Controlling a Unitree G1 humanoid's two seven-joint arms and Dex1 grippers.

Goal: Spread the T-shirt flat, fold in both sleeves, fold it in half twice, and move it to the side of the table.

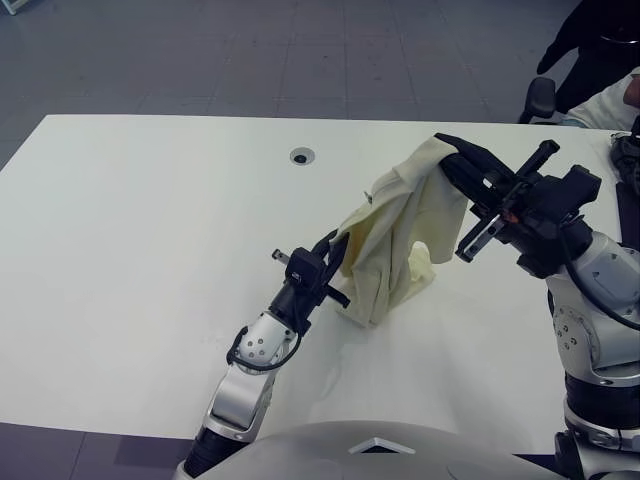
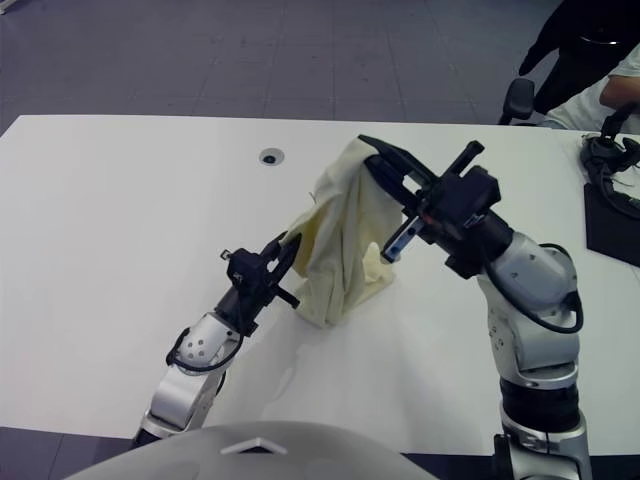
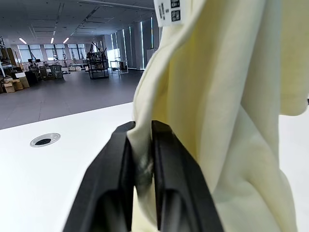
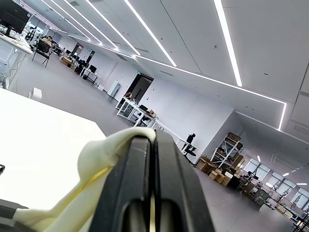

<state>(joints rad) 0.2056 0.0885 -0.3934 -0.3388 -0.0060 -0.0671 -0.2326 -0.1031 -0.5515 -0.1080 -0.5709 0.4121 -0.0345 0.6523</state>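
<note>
None of the folding steps looks done yet. The white table [image 1: 120, 220] lies under both claws. The pale yellow T-shirt [image 1: 395, 235] hangs bunched between them, and its lower end seems to rest on the table just beside the left claw. The right claw [image 1: 452, 160], the higher one, is pinched together on the cloth's top edge. The left claw [image 1: 335, 252], lower down, is clamped on a side fold. A small cable hole [image 1: 302, 156] sits well beyond the left claw. I judge this the spreading stage; flattening, both sleeves, both halvings and the move aside are all left to do
</note>
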